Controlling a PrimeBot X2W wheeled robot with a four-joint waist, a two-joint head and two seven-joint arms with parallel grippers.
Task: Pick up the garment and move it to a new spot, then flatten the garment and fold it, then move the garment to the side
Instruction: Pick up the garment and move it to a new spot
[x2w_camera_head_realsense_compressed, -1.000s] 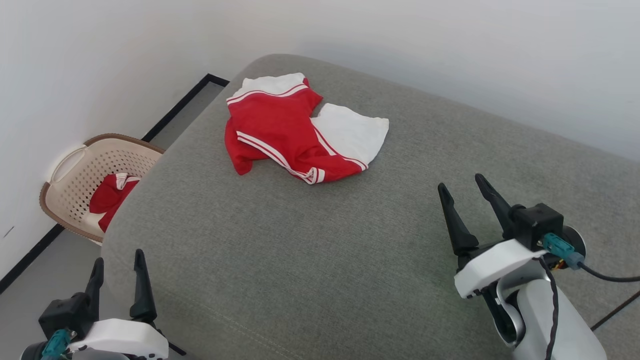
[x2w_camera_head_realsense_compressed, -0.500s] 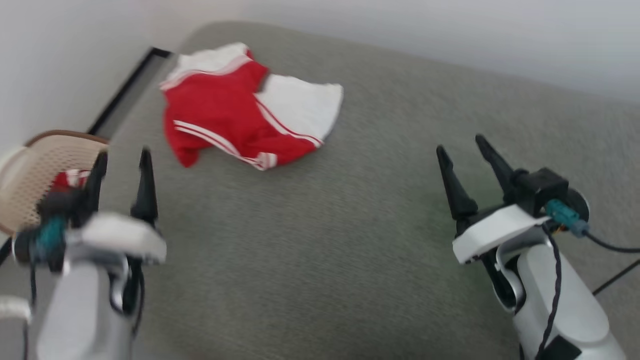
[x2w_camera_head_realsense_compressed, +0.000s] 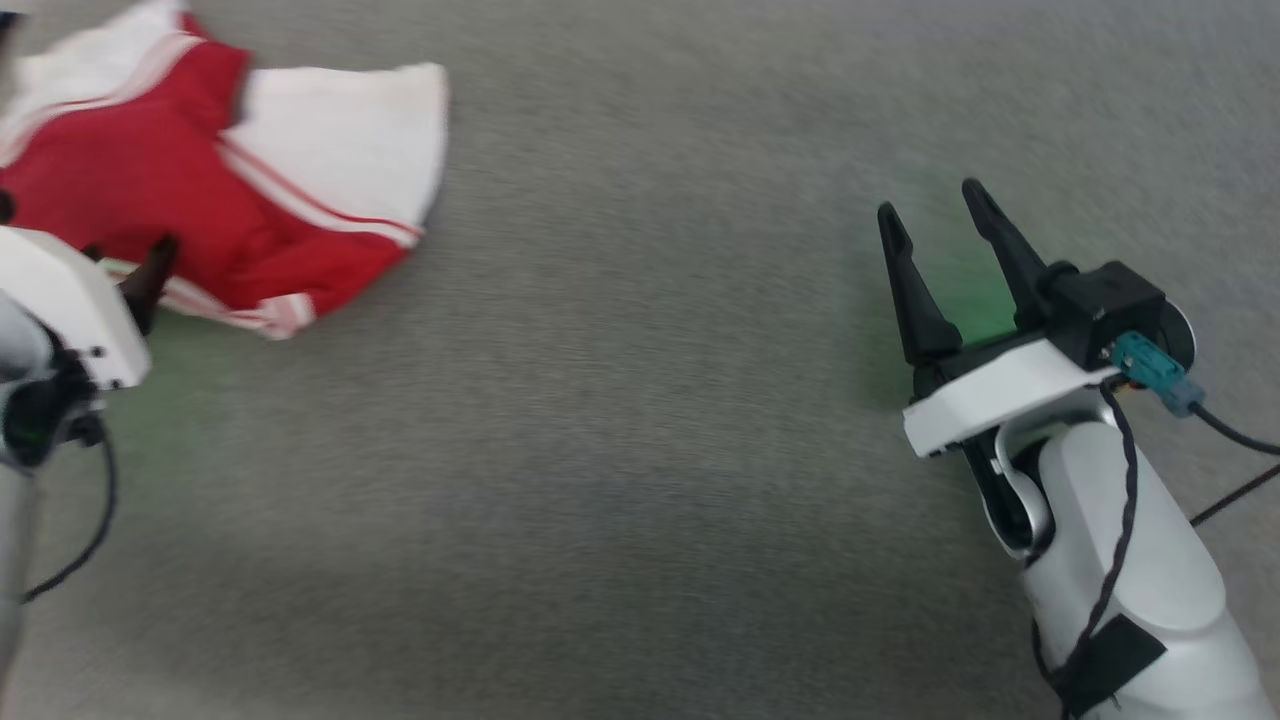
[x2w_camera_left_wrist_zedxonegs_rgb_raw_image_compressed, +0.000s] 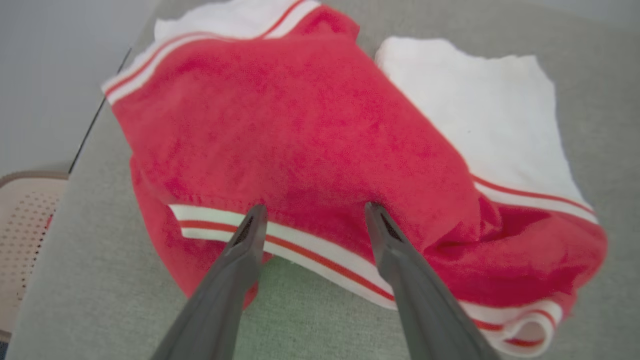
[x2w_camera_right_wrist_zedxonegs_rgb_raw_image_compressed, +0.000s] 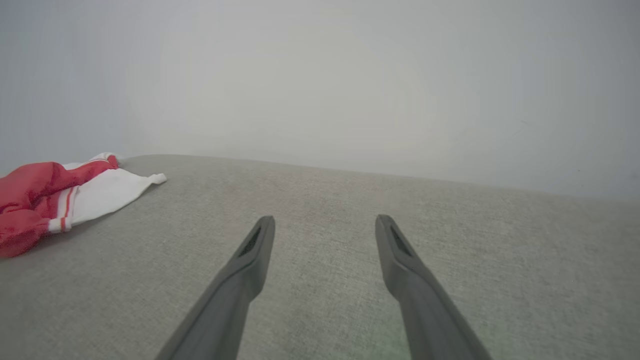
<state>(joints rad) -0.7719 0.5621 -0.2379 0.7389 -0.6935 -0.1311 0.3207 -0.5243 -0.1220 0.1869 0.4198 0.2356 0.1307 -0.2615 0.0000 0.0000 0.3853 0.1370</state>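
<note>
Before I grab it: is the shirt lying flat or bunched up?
Bunched up. The shirt lies crumpled on the grey cushion, striped hem curled over, one white sleeve spread out.

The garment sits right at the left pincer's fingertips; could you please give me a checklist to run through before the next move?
1. The left pincer is open: ok.
2. Its tips are lined up on the garment, at the striped hem: ok.
3. Tips touching the cloth: cannot tell.
4. The right pincer is open and apart from the garment: ok.
5. Bare cushion free for a new spot: ok.
6. Garment lying flat: not ok, it is crumpled.
</note>
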